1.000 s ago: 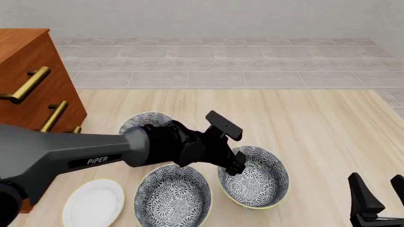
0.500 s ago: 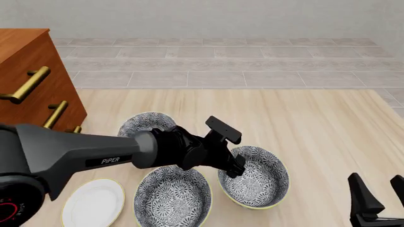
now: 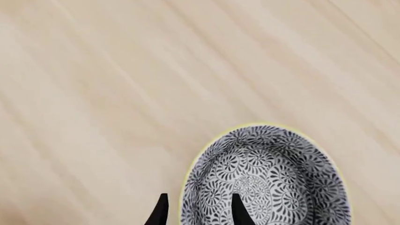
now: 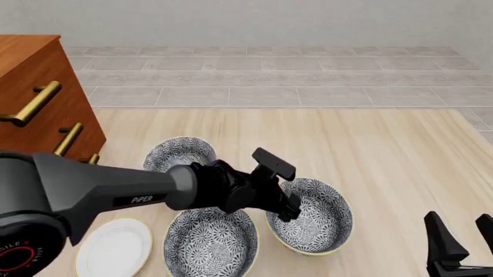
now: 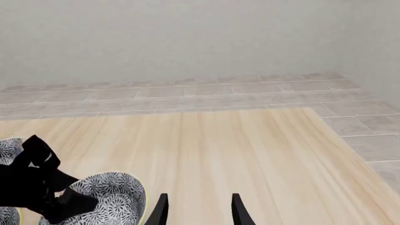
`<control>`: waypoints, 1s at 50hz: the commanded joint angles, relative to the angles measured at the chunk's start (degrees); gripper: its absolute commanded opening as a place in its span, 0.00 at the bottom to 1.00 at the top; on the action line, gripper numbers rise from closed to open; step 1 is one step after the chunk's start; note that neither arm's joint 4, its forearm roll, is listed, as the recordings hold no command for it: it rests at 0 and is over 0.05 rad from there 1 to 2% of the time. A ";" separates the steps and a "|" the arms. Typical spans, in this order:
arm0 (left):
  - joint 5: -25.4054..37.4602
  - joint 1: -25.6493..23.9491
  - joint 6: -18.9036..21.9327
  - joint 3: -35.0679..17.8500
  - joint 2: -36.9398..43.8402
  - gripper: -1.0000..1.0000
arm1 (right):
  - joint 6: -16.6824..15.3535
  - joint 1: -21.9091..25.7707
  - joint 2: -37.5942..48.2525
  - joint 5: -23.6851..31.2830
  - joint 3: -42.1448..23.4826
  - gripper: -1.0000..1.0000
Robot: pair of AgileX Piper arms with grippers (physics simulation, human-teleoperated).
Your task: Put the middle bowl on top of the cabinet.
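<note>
Item 1, middle bowl (image 4: 317, 222): we log it upright on the table (image 4: 400, 150), at the right end of the bowl group, dark floral pattern inside and out, thin pale rim. In the left wrist view the same bowl (image 3: 275, 178) fills the area around the fingertips.

Item 2, left tool (image 4: 287, 209): we record it low over the far-left rim of the middle bowl. In the wrist view the left tool (image 3: 196, 213) has its fingers spread apart, one outside the bowl's wall and one inside, with the rim between them. We cannot tell whether either finger touches the wall.

Item 3, right tool (image 4: 462, 242): we find it at the near right corner of the table, well apart from the bowls, fingers wide and holding nothing. Its own view shows the right tool (image 5: 198, 211) over bare table.

Item 4, cabinet (image 4: 38, 98): reddish-brown wood, at the far left, with brass handles (image 4: 34, 104) on its front.

Item 5, smaller bowl (image 4: 179, 153): behind the left arm, near the cabinet.

Item 6, wider bowl (image 4: 212, 242): just beside the middle bowl, on its left.

Item 7, white plate (image 4: 114, 249): flat at the near left, beside the wider bowl.
</note>
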 commanded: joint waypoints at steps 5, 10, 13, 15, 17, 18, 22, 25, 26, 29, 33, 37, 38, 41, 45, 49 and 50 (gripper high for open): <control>-1.08 0.13 -0.68 0.23 1.24 1.00 | 0.04 -0.10 0.00 0.12 0.00 1.00; -1.25 0.09 -0.70 0.37 1.31 1.00 | 0.12 -0.07 0.00 0.12 0.00 1.00; -1.36 0.06 -0.82 0.48 1.17 1.00 | 0.06 -0.17 0.00 0.08 0.00 1.00; -1.38 0.23 -0.68 0.51 1.08 1.00 | 0.11 -0.18 0.00 0.07 0.00 1.00; -1.49 -0.30 -0.86 0.83 0.66 1.00 | 0.07 -0.20 0.00 0.07 0.00 1.00; -1.49 -0.49 -0.87 0.91 0.61 0.00 | 0.05 -0.19 0.00 0.10 0.00 1.00; -1.74 -0.69 -0.62 1.31 0.23 0.00 | 0.07 -0.26 0.00 0.03 0.00 1.00; -1.94 -0.12 -0.31 1.31 0.12 0.00 | 0.13 -0.33 0.00 0.08 0.00 1.00; -1.98 -0.21 -0.43 1.38 0.06 0.00 | 0.07 -0.33 0.00 0.08 0.00 1.00; -1.94 -0.04 -0.40 1.38 0.06 0.00 | 0.11 -0.32 0.00 0.13 0.00 1.00; -1.86 -0.22 -0.41 1.52 -0.45 0.00 | 0.19 -0.32 0.00 0.09 0.00 1.00; -1.84 -0.49 -0.40 1.92 -1.61 0.00 | 0.16 -0.33 0.00 0.09 0.00 1.00; -1.83 -0.75 -0.54 2.03 -1.97 0.00 | 0.07 -0.33 0.00 0.12 0.00 1.00; -1.64 -0.75 -0.49 2.13 -2.95 0.00 | 0.08 -0.30 0.00 0.04 0.00 1.00; -1.44 -0.97 -0.74 2.35 -4.27 0.00 | 0.09 -0.43 0.00 0.06 0.00 1.00; -1.20 -0.97 -0.82 2.52 -5.50 0.00 | 0.12 -0.27 0.00 -0.01 0.00 1.00; -1.24 -1.10 -0.70 2.69 -5.82 0.00 | 0.08 -0.29 0.00 -0.02 0.00 1.00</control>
